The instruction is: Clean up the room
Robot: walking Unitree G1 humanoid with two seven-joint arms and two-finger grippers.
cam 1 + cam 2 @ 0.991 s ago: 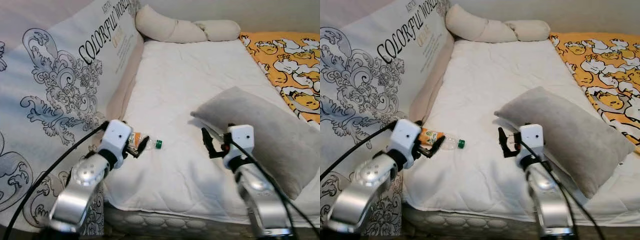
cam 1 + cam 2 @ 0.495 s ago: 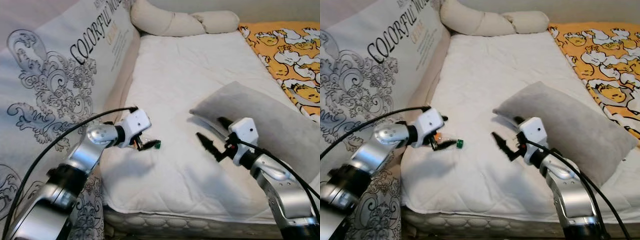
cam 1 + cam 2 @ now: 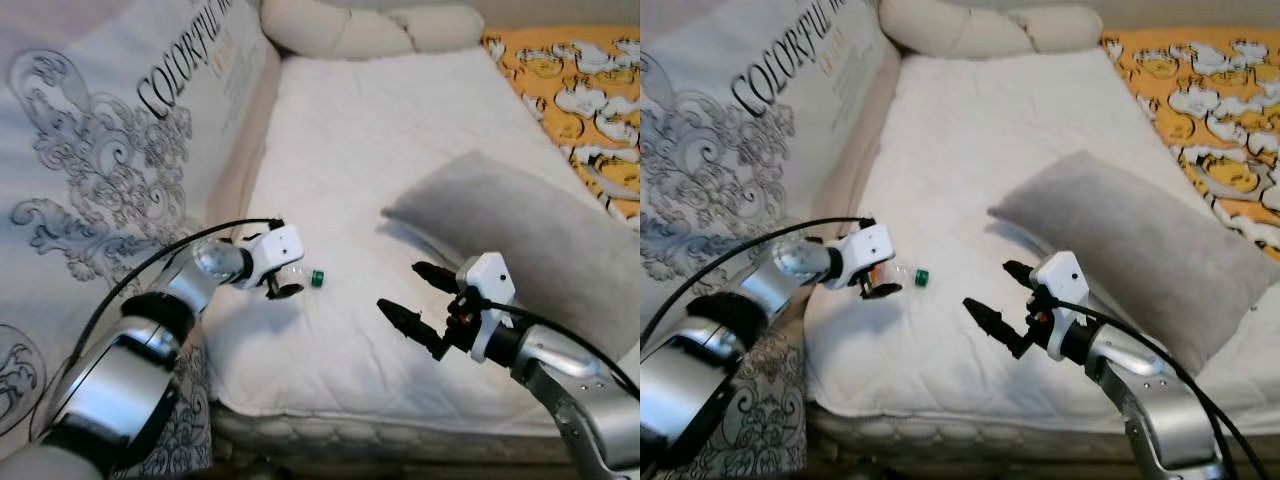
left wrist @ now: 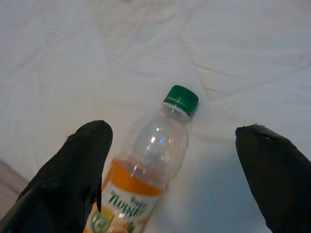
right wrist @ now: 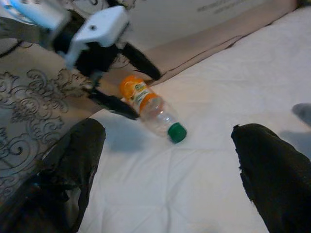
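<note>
1. Two fingers of the left gripper (image 4: pixel 170 179) stand wide apart on either side of the plastic bottle (image 4: pixel 146 170), not yet touching it; judging by this, the pick-up is only at the approach.
2. The bottle, clear with an orange label and green cap (image 3: pixel 317 278), lies on its side on the white mattress (image 3: pixel 400 150), near the edge beside the printed sheet (image 3: pixel 100 150).
3. The right gripper (image 3: pixel 420 300) hovers spread wide and empty above the mattress, well apart from the bottle.
4. A grey pillow (image 3: pixel 520 240) lies askew just beyond it; the bottle's removal and any straightening appear left to do.
</note>
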